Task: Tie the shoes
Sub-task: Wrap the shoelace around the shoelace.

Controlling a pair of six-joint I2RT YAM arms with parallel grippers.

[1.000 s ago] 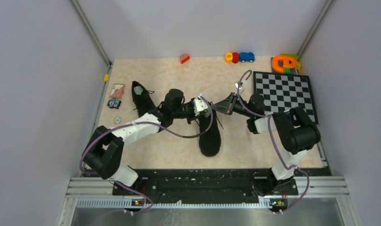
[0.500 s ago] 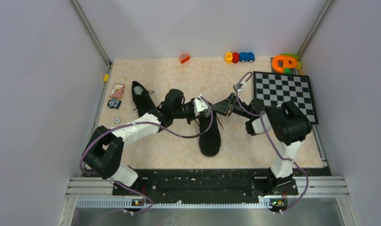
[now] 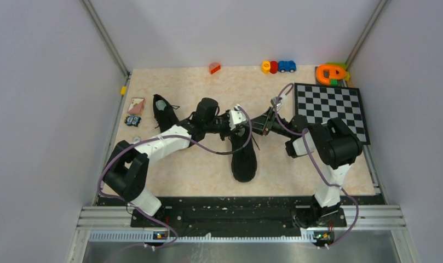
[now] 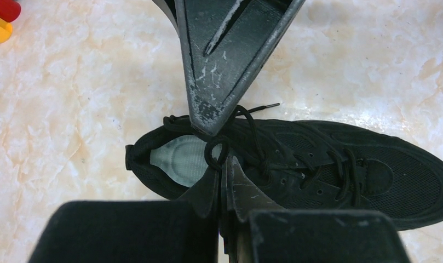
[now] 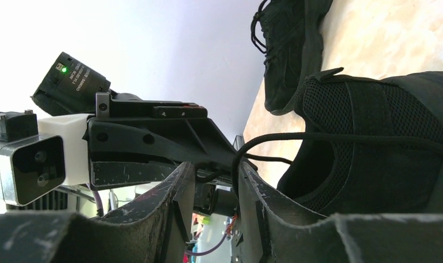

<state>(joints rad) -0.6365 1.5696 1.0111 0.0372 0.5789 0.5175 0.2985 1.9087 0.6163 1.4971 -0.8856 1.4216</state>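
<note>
Top external, two shoes, one chessboard

We see even, diffuse light from overhead on the surface; the shoes cast only faint, short shadows. The right wrist view is backlit, its wall washed out white, the right claw dark. The left claw blurs up close.

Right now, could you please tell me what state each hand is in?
Left hand: closed on a lace of the shoe below it.
Right hand: open, gripping nothing.
</note>
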